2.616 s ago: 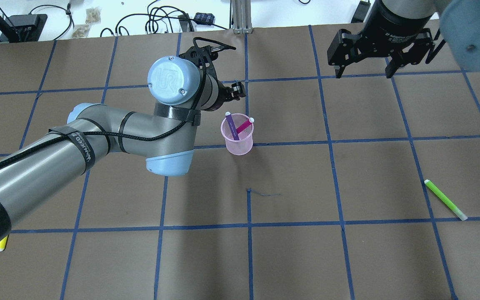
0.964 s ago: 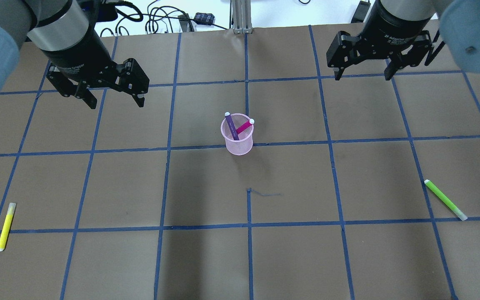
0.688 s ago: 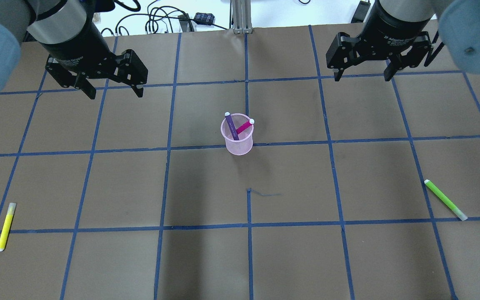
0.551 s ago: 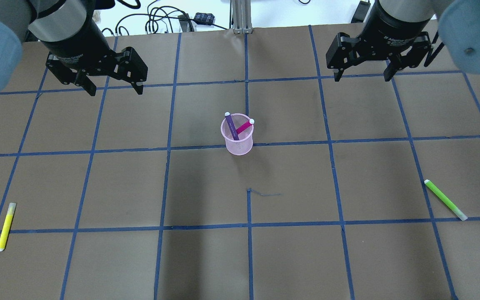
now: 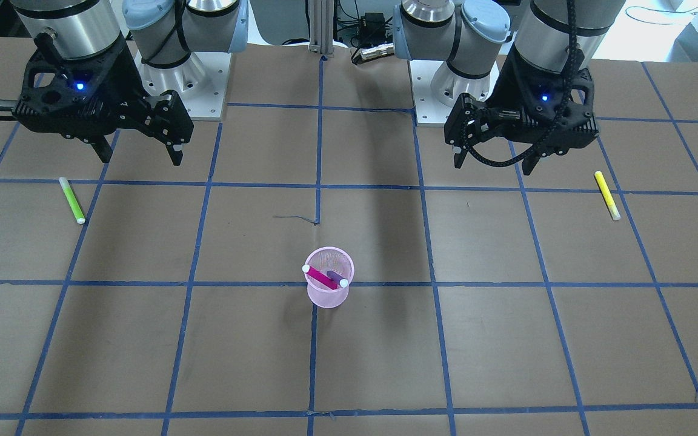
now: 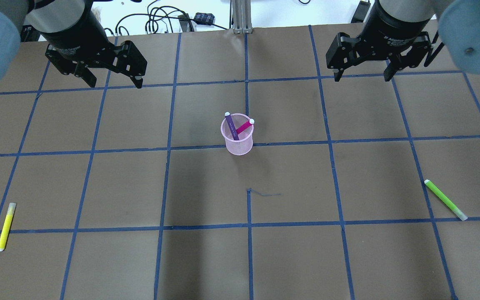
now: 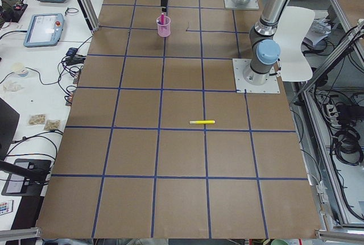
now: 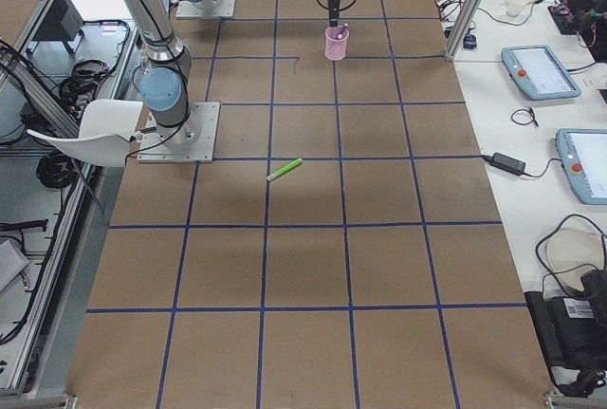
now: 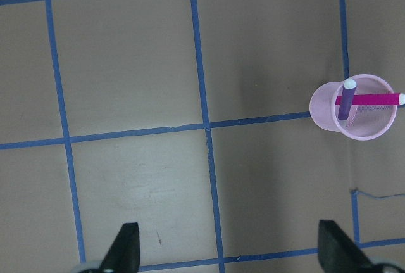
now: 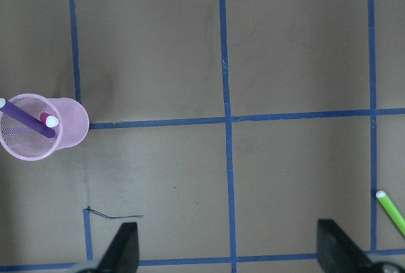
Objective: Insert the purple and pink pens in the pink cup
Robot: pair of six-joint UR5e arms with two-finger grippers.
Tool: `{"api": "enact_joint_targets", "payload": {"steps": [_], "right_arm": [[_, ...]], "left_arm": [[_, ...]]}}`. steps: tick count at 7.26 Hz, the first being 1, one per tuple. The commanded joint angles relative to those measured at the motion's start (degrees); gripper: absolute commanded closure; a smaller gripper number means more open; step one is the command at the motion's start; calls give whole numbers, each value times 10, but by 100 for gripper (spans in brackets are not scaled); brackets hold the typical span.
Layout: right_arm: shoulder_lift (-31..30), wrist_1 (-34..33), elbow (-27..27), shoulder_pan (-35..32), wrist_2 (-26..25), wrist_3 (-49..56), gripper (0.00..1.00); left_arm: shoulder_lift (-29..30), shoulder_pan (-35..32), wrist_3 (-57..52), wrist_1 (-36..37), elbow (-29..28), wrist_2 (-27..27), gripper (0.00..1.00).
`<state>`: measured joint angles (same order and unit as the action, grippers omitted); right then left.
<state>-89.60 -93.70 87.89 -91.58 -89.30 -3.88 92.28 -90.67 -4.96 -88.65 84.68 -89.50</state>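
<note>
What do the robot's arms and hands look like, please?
Both arms are silver-grey tubes with pale blue joint caps. The left hand and right hand are black, two-fingered, with white lettering on the wrist. A braided black cable runs down the left arm.

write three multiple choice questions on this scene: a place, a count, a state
1. Where is the purple pen? A) in the pink cup B) flat on a grid line C) held in the air
2. How many pens lie on the table outside the cup? A) one B) two C) four
3. The left gripper and right gripper are: A) shut on pens B) open and empty C) one open, one shut
1 A: it leans in the cup with the pink pen. 2 B: only the yellow pen and green pen. 3 B: fingers apart, nothing between.
</note>
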Motion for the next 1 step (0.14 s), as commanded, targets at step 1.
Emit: {"api": "enact_joint_targets", "payload": {"steps": [1], "right_arm": [[1, 0, 0, 0, 0, 0, 0]], "left_arm": [[1, -1, 0, -1, 0, -1, 0]]}}
